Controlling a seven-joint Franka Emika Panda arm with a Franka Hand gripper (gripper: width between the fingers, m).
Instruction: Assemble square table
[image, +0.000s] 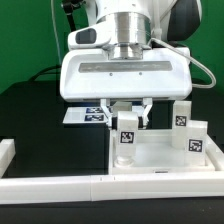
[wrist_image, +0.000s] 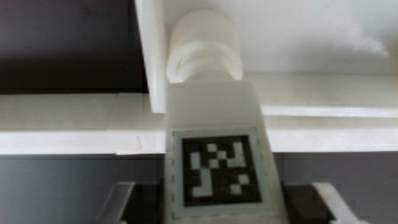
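My gripper (image: 133, 112) points down at a slant over the square table's white slab (image: 160, 152). A white leg block (image: 127, 137) with a black-white tag stands upright at the slab's near corner, on the exterior view's left. In the wrist view the leg (wrist_image: 217, 150) runs away from the camera between my fingers (wrist_image: 130, 200), its rounded far end against the white surface below. Dark finger pads show on both sides of the leg, and the jaws are closed on it. Two more tagged legs (image: 182, 114) (image: 195, 140) stand on the slab at the exterior view's right.
The marker board (image: 84, 115) lies on the black table behind the slab, at the exterior view's left. Long white border rails (image: 60, 186) run along the front and up the left side (image: 6, 152).
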